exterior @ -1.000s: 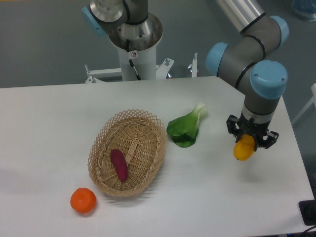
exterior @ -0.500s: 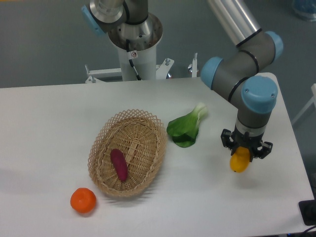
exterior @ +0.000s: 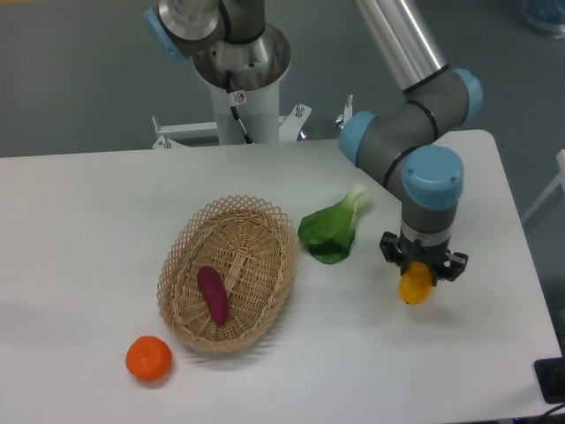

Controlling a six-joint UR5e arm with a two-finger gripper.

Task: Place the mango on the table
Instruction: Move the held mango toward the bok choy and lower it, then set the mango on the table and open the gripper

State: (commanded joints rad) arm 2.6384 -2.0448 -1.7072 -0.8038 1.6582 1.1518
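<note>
**Clerk:** On the right half of the table (exterior: pixel 79 212), item one: the gripper (exterior: pixel 422 276), pointed straight down, fingers closed on the mango (exterior: pixel 415 288). The fruit hung upright below the jaws, yellow with an orange tinge, its upper end hidden between the fingers. Whether its lower tip touched the white surface could not be told; it was very near at least.

**Auditor:** Other holdings?

**Clerk:** Item two: a wicker basket (exterior: pixel 177 265), left of centre, with a purple sweet potato (exterior: pixel 212 294) lying inside. Item three: a tangerine (exterior: pixel 148 358), just outside the basket's near left rim. Item four: a leafy green vegetable (exterior: pixel 333 230), between basket and gripper, apart from both.

**Auditor:** Risks noted?

**Clerk:** By judgement only. The mango was held on end; released so, it would likely tip over and roll, being smooth and oval. If any gap remained beneath it, the drop would make the roll worse. Opening the fingers unevenly could also flick it sideways.

**Auditor:** And the margins?

**Clerk:** The right edge of the table lay some way off to the gripper's right, the near edge further off, so a roll in either direction carried some hazard of loss. Toward the left the leafy green was the nearest obstacle, near but not touching. Bare white surface surrounded the mango on all sides, and nothing was seen above the wrist to hinder a straight rise.
</note>
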